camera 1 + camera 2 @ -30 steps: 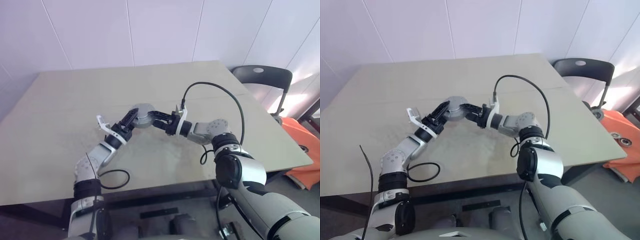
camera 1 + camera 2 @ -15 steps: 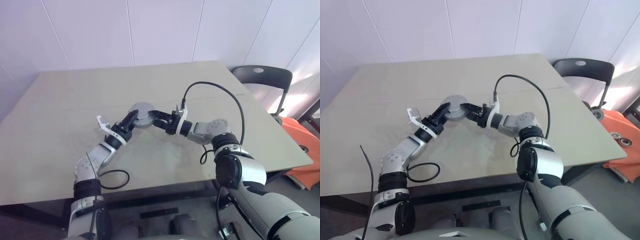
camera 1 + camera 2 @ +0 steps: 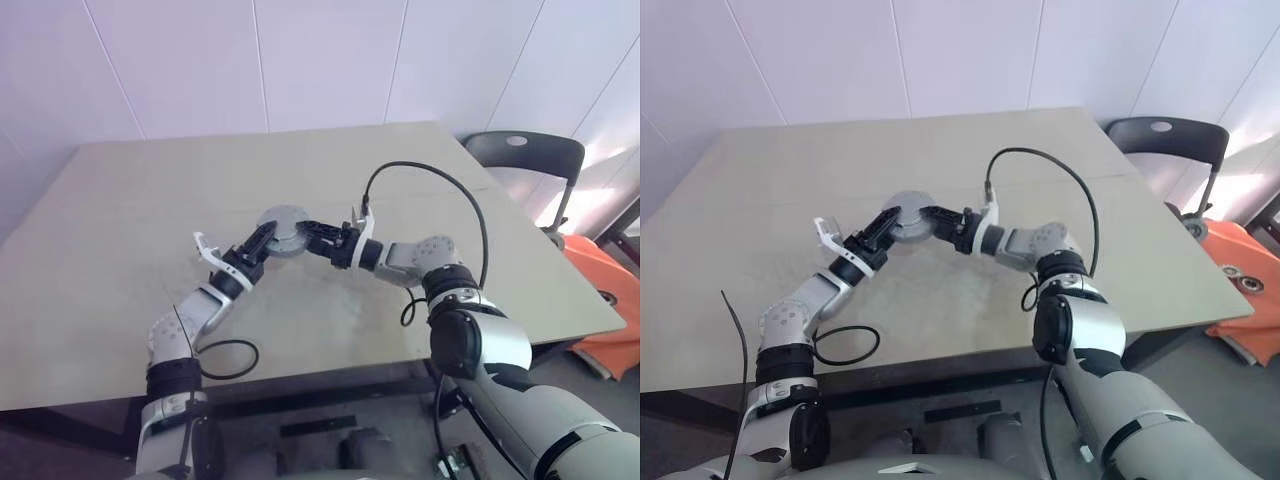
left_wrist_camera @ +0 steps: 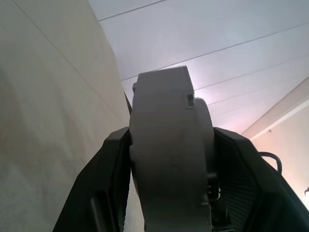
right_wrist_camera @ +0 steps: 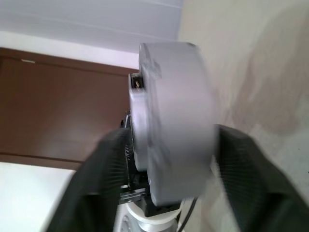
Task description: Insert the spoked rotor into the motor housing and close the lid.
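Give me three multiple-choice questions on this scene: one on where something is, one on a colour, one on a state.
1. Where is the motor housing?
A. Between the left gripper and the right gripper
B. On the chair
C. At the table corner nearest the chair

2. What colour is the chair?
A. White
B. Black
C. Red

3. What is the left gripper doing?
A. Hanging open over bare table
B. Pinching a cable
C. Clamping the motor housing's sides

Answers:
1. A, the grey puck sits between the two arms' ends.
2. B, its seat and back are dark.
3. C, the left wrist view shows both fingers against the puck.
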Robot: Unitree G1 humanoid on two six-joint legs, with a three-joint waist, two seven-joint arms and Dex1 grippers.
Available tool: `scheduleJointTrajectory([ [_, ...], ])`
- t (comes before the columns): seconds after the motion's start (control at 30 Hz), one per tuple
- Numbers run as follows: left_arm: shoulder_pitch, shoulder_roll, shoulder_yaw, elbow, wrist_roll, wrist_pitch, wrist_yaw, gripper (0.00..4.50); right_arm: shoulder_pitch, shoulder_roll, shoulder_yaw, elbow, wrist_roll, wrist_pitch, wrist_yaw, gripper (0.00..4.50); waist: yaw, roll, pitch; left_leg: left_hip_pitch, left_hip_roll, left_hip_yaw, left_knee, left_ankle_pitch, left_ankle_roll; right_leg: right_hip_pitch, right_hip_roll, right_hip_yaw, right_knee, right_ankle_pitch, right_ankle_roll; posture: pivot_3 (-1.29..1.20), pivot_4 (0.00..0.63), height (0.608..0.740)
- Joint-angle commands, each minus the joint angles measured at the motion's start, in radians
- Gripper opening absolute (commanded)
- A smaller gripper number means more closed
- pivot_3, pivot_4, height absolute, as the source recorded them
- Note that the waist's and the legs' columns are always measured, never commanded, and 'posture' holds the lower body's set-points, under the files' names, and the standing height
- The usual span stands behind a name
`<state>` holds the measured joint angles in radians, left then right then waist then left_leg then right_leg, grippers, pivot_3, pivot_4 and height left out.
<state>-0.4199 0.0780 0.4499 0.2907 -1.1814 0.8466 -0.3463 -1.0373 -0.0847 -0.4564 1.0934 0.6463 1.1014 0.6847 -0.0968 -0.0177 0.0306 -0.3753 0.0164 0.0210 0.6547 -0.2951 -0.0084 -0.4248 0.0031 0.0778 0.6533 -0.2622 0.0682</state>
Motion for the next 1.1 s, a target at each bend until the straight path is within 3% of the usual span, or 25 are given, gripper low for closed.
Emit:
scheduleJointTrajectory([
  [0.03,-0.024,0.004,0.002,-0.059,-0.018,-0.002,-0.015,2.27,-0.015,0.004,-0.018,-0.012,0.017,0.003,-0.011,3.72,0.000,0.000,0.000,0.000,0.000,0.000,0.000,0.000,0.000,0.000,0.000,0.000,0.000,0.000,0.000,0.00,0.000,0.740],
  [0.37,-0.022,0.010,0.022,-0.064,-0.019,-0.033,-0.015,2.27,-0.008,-0.010,-0.005,-0.001,0.003,-0.004,-0.008,3.72,0.000,0.000,0.000,0.000,0.000,0.000,0.001,0.000,0.000,0.000,0.000,0.000,0.001,0.000,0.000,0.00,0.000,0.740],
  [0.73,0.026,0.095,0.176,-0.146,-0.079,-0.094,0.030,2.27,-0.009,-0.020,-0.002,0.031,-0.012,-0.027,0.016,3.72,0.000,0.000,0.000,0.000,0.000,0.000,0.003,0.000,0.000,0.000,0.000,0.000,0.002,0.000,0.000,0.00,0.000,0.740],
  [0.97,0.053,0.181,0.248,-0.136,-0.067,-0.133,0.023,2.27,-0.018,-0.006,0.006,0.050,-0.031,-0.050,0.019,3.72,-0.001,0.000,0.000,-0.001,0.000,0.000,0.006,0.000,0.000,0.000,-0.001,0.000,0.003,0.001,0.002,0.00,0.000,0.740],
  [1.1,0.018,0.298,0.263,-0.028,0.015,-0.178,0.005,2.27,-0.022,0.005,0.011,0.055,-0.040,-0.059,0.021,3.72,-0.001,-0.001,0.000,-0.002,0.000,0.000,0.007,0.000,0.000,0.000,-0.001,0.000,0.003,0.001,0.002,0.00,0.000,0.740],
])
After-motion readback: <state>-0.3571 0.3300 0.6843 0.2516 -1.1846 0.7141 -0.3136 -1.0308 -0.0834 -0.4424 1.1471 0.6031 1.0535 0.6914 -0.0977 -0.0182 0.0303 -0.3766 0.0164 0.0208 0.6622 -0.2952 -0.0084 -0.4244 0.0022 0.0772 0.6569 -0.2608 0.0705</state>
